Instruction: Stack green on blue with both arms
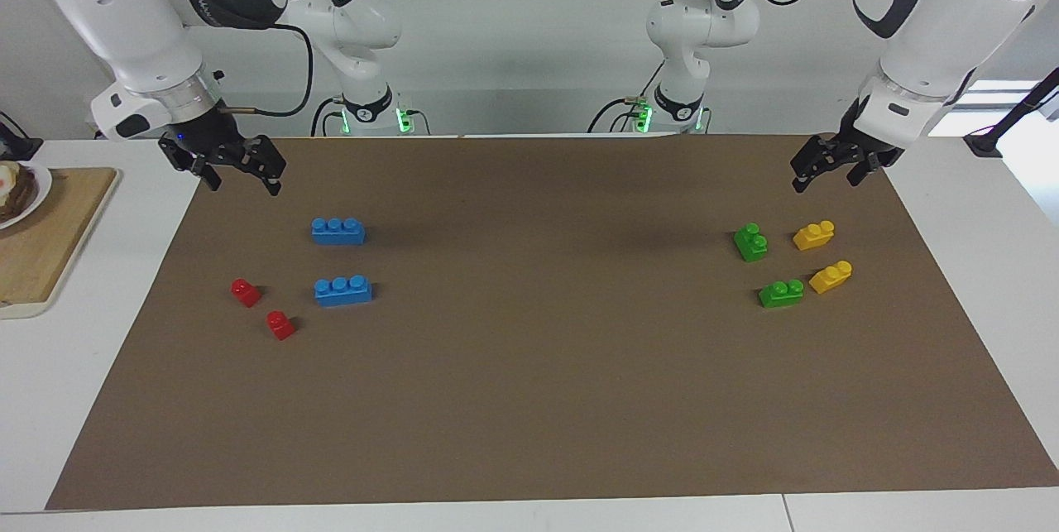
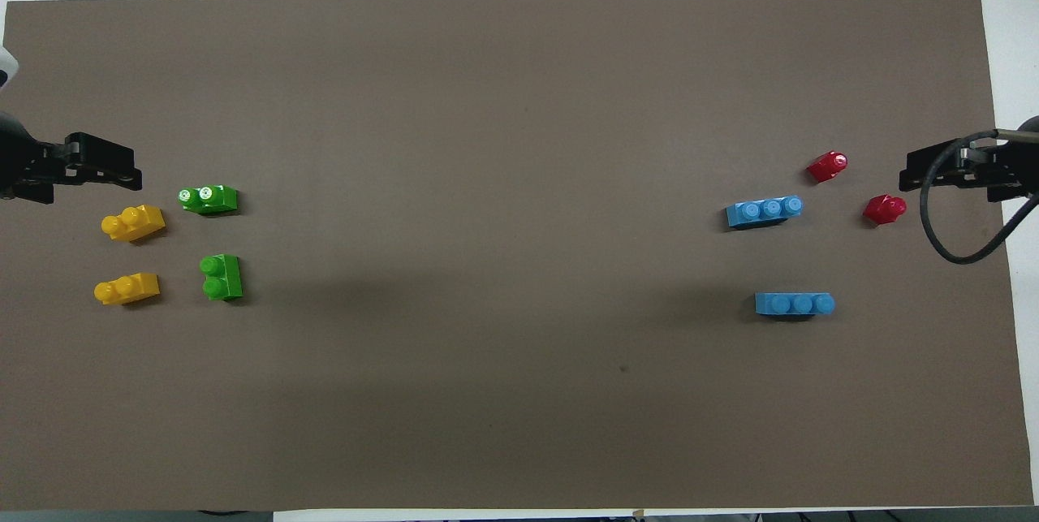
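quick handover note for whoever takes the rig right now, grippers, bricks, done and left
Left gripper: open, empty, raised over the mat's corner by the green bricks, waiting.
Right gripper: open, empty, raised at the mat's edge near the blue bricks.
Greens lie at the left arm's end beside two yellow bricks; blues at the right arm's end with two red bricks.
Done: nothing stacked.
Left: pick up green, place on blue.

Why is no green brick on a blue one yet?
Not stacked. Both green bricks sit on the brown mat at the left arm's end; both blue bricks at the right arm's.
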You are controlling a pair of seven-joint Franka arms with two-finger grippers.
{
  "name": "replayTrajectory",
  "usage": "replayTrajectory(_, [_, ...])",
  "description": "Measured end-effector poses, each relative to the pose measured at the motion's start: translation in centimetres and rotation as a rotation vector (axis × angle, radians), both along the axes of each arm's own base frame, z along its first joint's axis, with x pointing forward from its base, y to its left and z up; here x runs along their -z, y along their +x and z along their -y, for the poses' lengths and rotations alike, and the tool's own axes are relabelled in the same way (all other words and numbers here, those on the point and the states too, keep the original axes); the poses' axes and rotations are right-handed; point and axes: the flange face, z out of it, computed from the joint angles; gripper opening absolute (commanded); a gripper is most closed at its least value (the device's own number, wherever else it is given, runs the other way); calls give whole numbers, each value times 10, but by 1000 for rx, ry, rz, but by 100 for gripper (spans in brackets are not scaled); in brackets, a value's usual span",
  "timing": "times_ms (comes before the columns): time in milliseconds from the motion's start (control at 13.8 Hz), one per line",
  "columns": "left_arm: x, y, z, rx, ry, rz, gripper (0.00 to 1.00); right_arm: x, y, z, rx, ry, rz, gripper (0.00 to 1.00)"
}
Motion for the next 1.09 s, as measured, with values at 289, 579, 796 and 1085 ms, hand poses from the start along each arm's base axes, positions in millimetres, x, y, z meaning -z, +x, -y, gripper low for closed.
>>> replayTrajectory(289, [0,0,0,-1,0,0,100,0,0,0,-7,0,0,100])
replayTrajectory(579, [0,0,-1,-2,0,0,100,0,0,0,-17,0,0,100])
replayTrajectory(796, [0,0,-1,-2,0,0,100,0,0,0,-19,0,2,100])
replayTrajectory(1085, [1,0,-1,-2,0,-4,100,0,0,2,-12,0,2,100])
